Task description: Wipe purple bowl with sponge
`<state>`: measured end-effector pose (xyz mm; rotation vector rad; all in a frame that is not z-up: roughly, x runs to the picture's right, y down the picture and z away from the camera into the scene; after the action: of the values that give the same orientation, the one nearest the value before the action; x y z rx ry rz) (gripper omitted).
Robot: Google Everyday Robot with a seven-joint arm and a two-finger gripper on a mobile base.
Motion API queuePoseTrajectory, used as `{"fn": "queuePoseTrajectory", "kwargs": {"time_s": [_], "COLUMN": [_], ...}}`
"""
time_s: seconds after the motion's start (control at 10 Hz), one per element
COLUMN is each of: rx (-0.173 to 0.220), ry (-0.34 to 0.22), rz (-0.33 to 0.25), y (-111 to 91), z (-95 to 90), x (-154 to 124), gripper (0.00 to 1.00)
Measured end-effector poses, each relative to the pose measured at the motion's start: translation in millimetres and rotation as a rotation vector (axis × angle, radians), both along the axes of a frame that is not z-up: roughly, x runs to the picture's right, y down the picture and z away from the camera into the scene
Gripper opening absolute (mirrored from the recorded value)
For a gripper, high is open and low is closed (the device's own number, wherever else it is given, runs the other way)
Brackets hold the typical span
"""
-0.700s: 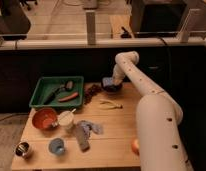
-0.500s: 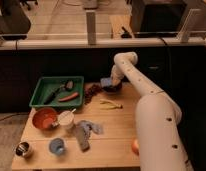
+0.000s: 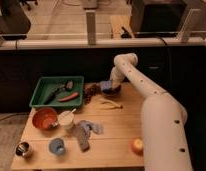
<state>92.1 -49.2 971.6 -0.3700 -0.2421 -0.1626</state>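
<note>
A dark purple bowl [image 3: 112, 91] sits at the far edge of the wooden table [image 3: 116, 140], right of the green bin. My white arm reaches from the lower right up and over to it. My gripper [image 3: 107, 86] is down at the bowl's left rim, with a blue sponge [image 3: 104, 85] at its tip, over the bowl. The gripper's tip is mostly hidden by the sponge and the arm's wrist.
A green bin [image 3: 43, 97] holding utensils and an orange item stands at the back left. An orange bowl [image 3: 44, 119], a white cup [image 3: 66, 119], a grey-blue cloth [image 3: 85, 131], a blue cup [image 3: 57, 146], a can [image 3: 24, 149], an orange fruit [image 3: 137, 146] and a yellowish item [image 3: 111, 104] lie on the table.
</note>
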Motion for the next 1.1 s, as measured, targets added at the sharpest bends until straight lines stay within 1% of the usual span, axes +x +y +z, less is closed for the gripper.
{"fn": "queuePoseTrajectory", "kwargs": {"time_s": [0.4, 0.6, 0.7, 0.9, 1.0, 1.1], "rx": [-0.002, -0.007, -0.005, 0.005, 0.013, 0.023], "ry": [0.056, 0.101, 0.132, 0.162, 0.172, 0.171], "rz": [-0.042, -0.058, -0.059, -0.056, -0.048, -0.042], "y": [7.4, 11.4, 9.9, 2.2, -3.3, -12.2], "z": [-23.6, -30.0, -32.0, -31.9, -29.8, -23.6], "x": [17.1, 33.0, 44.1, 57.1, 61.2, 56.8], "gripper": [0.0, 0.0, 0.0, 0.0, 0.0, 0.0]}}
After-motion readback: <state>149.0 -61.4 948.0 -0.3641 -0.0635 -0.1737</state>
